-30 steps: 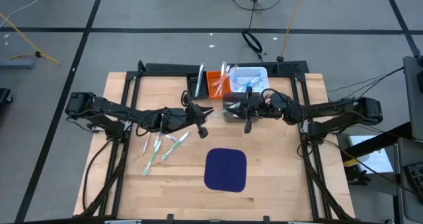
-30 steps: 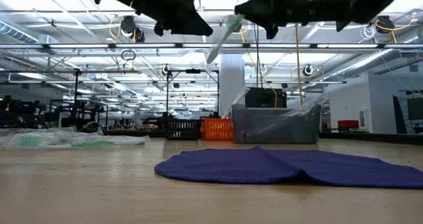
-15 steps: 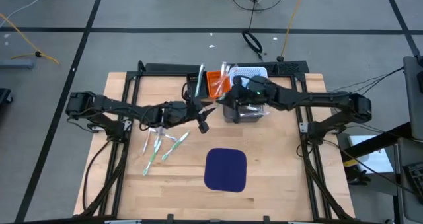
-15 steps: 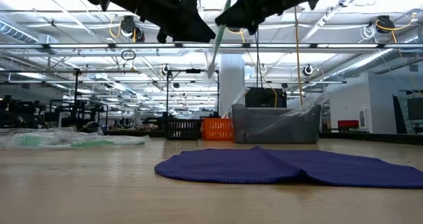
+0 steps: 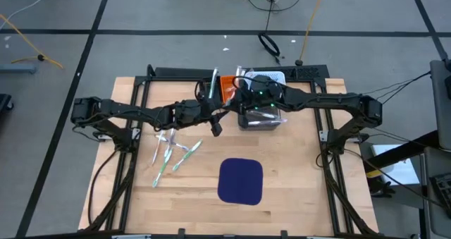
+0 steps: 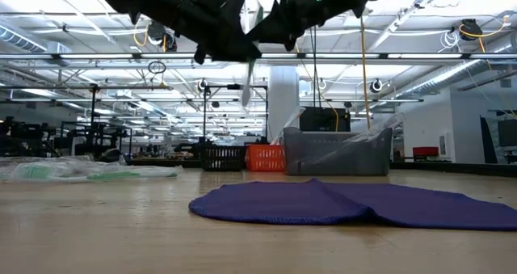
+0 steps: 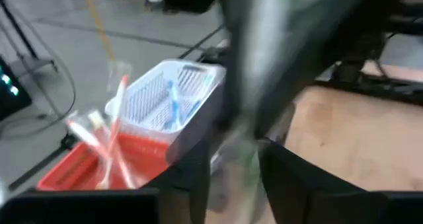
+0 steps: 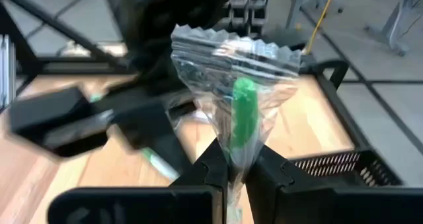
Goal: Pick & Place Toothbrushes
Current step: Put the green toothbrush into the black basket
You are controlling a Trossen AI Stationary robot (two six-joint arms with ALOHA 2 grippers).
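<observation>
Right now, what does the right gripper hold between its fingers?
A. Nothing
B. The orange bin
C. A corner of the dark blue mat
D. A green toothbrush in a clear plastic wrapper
D: the right wrist view shows the right gripper shut on the green toothbrush inside its clear, crinkled wrapper.

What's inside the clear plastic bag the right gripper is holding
A green toothbrush shows through the clear bag, pinched by the right gripper. Its lower part is hidden between the fingers.
</observation>
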